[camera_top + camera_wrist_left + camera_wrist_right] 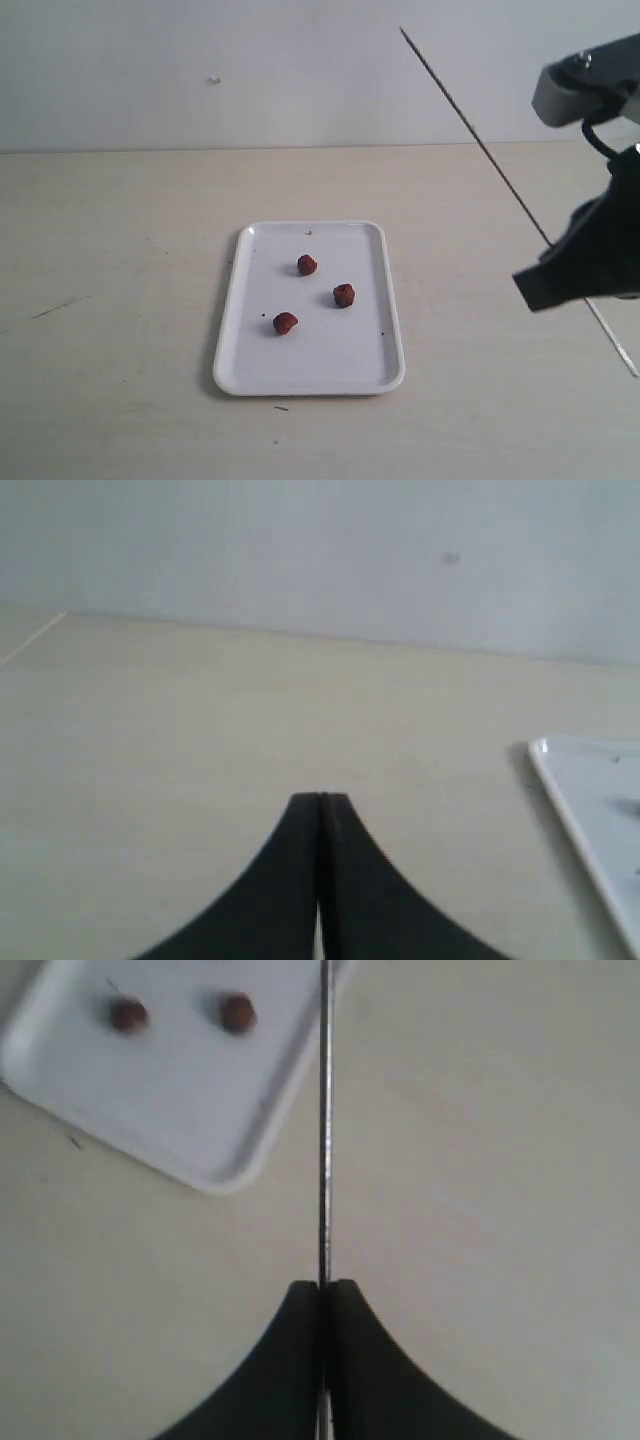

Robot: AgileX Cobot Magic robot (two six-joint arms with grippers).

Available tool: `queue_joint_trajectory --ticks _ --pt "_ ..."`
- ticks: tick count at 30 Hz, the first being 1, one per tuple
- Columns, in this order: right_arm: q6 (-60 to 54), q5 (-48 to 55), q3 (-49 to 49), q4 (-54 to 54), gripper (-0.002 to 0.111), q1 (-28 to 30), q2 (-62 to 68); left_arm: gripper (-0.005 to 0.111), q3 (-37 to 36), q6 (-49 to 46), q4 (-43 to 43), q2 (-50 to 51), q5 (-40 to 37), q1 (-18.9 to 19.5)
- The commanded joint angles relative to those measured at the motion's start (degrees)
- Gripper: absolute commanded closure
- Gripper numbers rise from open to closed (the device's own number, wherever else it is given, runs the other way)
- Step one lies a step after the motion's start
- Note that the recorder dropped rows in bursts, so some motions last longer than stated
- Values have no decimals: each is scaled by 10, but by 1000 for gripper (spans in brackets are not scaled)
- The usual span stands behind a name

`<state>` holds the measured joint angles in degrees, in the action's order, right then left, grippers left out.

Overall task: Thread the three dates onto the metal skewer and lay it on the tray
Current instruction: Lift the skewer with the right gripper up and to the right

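Three dark red-brown dates (307,264) (343,294) (285,322) lie loose on the white tray (250,360) in the middle of the table. My right gripper (322,1285) is shut on the thin metal skewer (325,1120), held in the air at the right of the exterior view. There the metal skewer (470,125) slants up and to the left, clear of the tray. Two dates (127,1014) (237,1012) and the tray (215,1165) show in the right wrist view. My left gripper (320,798) is shut on nothing, above bare table beside the tray's rim (560,780).
The table is pale wood with a light wall behind it. A small dark scuff (55,307) marks the table at the left. The right arm's grey and black body (590,255) hangs over the right side of the table.
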<state>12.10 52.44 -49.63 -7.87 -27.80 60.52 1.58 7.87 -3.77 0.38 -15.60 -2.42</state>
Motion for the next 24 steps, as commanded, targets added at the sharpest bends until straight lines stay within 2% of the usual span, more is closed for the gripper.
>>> queue_joint_trajectory --ticks 1,3,9,13,15,17,19,21,24 --pt "-40 -119 2 79 108 2 -2 107 -2 -1 -6 -4 140 2" --pt "-20 -121 2 61 108 2 -2 107 -2 -1 -6 -4 208 2" --pt "75 -164 2 -43 108 2 -2 107 -2 22 -6 -4 309 2" --pt "91 -174 2 -94 108 2 -2 107 -2 277 -6 -4 334 2" --pt "91 -182 2 -111 108 2 -2 107 -2 309 -6 -4 351 2" --pt "104 -183 2 -131 108 2 -2 107 -2 274 -6 -4 409 2" --pt "128 -183 2 -180 108 2 -2 107 12 168 -3 12 448 2" --pt "170 -181 2 -237 108 2 -2 107 45 65 43 57 424 2" --pt "245 -182 2 -317 108 2 -2 107 119 16 95 161 365 2"
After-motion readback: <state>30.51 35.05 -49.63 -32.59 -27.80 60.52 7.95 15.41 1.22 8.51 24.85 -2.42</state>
